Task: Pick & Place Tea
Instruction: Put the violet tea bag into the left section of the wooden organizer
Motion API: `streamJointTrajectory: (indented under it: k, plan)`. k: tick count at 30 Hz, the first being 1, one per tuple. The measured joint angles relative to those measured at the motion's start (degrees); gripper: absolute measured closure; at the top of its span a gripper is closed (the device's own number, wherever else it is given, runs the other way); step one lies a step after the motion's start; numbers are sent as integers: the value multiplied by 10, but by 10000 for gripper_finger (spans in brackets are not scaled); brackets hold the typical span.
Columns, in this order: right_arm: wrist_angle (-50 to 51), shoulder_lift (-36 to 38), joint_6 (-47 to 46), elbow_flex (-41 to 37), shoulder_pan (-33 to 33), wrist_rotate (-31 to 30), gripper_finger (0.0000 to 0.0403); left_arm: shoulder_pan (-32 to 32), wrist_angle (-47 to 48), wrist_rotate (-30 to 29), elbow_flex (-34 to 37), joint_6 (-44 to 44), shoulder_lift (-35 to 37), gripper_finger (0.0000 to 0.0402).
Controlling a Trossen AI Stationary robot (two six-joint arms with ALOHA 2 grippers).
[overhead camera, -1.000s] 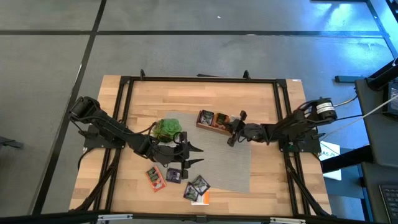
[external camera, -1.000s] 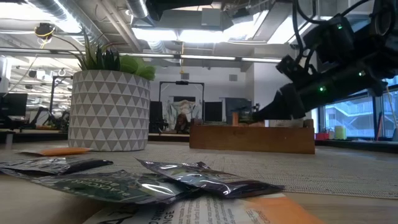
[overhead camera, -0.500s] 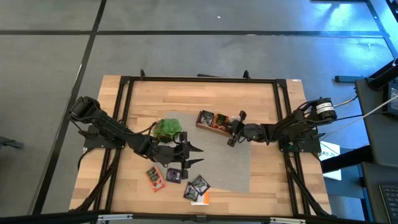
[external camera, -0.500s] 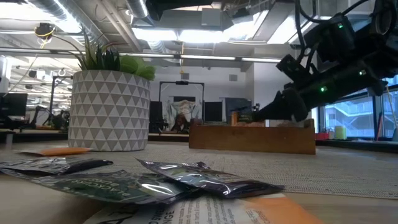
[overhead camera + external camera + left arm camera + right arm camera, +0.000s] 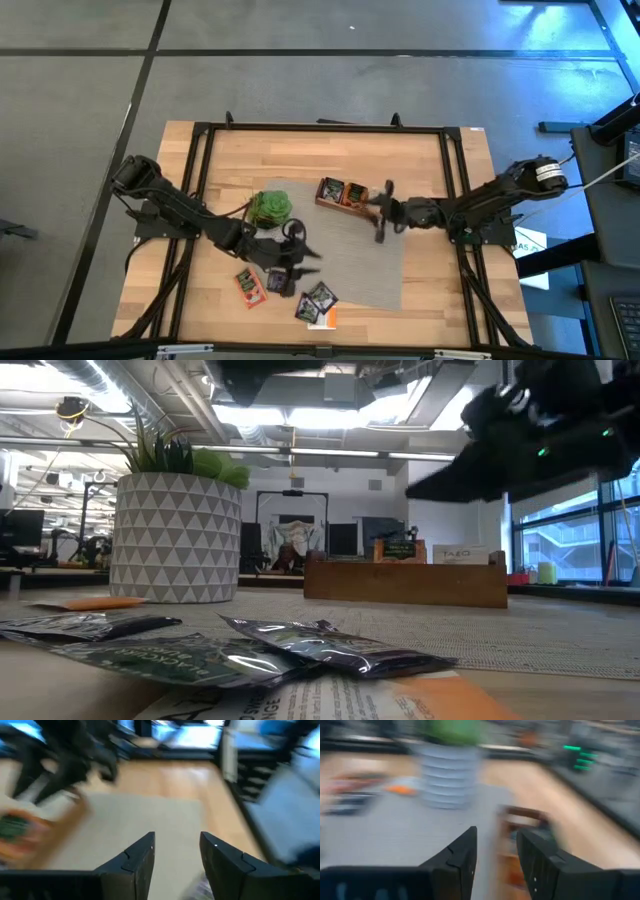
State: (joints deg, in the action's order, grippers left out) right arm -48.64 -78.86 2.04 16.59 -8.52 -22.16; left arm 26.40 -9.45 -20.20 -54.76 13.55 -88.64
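Note:
Several tea sachets lie loose at the near left: an orange-red one [image 5: 250, 287], dark ones [image 5: 281, 282] [image 5: 320, 296] and a white-and-orange one [image 5: 324, 316]. In the low view they lie flat in the foreground [image 5: 330, 645]. More sachets [image 5: 400, 548] stand upright in the brown wooden box [image 5: 342, 194]. My right gripper [image 5: 383, 212] [image 5: 496, 850] hovers open just right of the box, above it [image 5: 420, 488], with nothing between its fingers. My left gripper [image 5: 305, 252] [image 5: 177, 855] is open and empty over the grey mat [image 5: 365, 265], beyond the loose sachets.
A green plant in a patterned white pot [image 5: 268, 207] [image 5: 175, 538] stands left of the box, close to my left arm. The grey mat covers the table's middle. A black frame [image 5: 320, 127] runs around the tabletop.
My right gripper has opened and risen from the box's right end, drawing slightly back toward the table's right edge; the sachets standing in the box now show clear of it. My left gripper has turned a little on the spot.

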Motion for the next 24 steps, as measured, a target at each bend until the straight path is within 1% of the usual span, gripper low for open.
streamJointTrajectory:
  k: [2, 4, 6, 8, 11, 13, 15, 18, 24]
  plan:
    - [1, 2, -2, 8, -18, 71, 263, 6, 0, 45, 0, 32, -8, 249]
    - [11, -1, -1, 21, -43, 132, 263, 14, -2, 57, 0, 56, -21, 249]
    - [36, -11, 10, 44, -73, 167, 263, 20, -11, 62, 0, 78, -43, 249]
    - [83, -25, 28, 80, -106, 169, 263, 22, -23, 65, 0, 112, -69, 249]
    - [172, -49, 36, 149, -151, 129, 263, 22, -27, 75, 0, 192, -101, 249]
    - [237, -69, 24, 193, -172, 110, 263, 20, -24, 79, 0, 250, -114, 249]
    - [281, -94, 8, 233, -189, 110, 263, 20, -23, 78, 0, 299, -127, 249]
    - [306, -138, -8, 268, -215, 111, 263, 20, -26, 84, 0, 344, -136, 249]
    - [290, -233, -26, 309, -247, 113, 263, 20, -25, 80, 0, 399, -136, 249]
